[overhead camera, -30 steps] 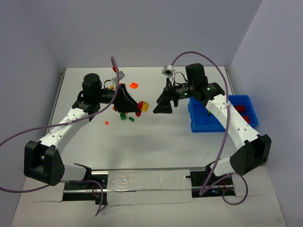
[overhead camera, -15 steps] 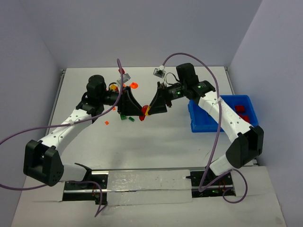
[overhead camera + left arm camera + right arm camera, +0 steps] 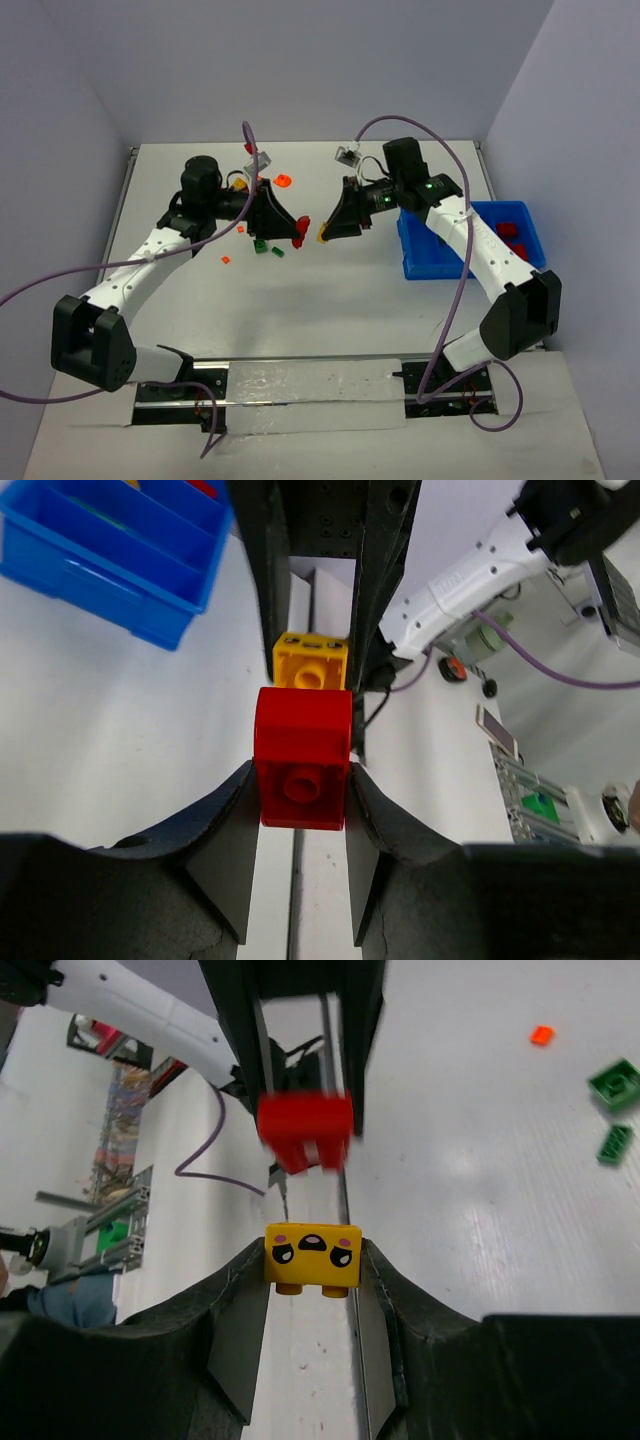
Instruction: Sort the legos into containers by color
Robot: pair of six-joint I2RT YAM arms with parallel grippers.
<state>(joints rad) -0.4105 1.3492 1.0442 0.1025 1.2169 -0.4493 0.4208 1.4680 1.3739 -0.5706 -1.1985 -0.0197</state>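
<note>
The left gripper [image 3: 300,798] is closed partway on a red brick [image 3: 302,755], which is clamped between both fingers. The right gripper [image 3: 312,1290] is likewise closed partway on a yellow brick [image 3: 312,1257] with a printed face, and both fingers are seen pressing its sides. The two bricks are held tip to tip in the air over the middle of the worktop [image 3: 330,320], somewhat toward its far edge. In the right wrist view a narrow gap is seen between them, so they are judged to be apart rather than joined

The blue bin [image 3: 428,267] stands at the right edge of the worktop. A few red legos [image 3: 510,232] are already seen in a compartment nearest that edge; what the other compartments hold cannot be told for certain. Much is judged to be left: neither held brick has been binned, two green bricks [image 3: 268,247] and a tiny orange piece [image 3: 226,260] lie left of centre, and an orange round piece [image 3: 283,181] lies nearer the far edge
</note>
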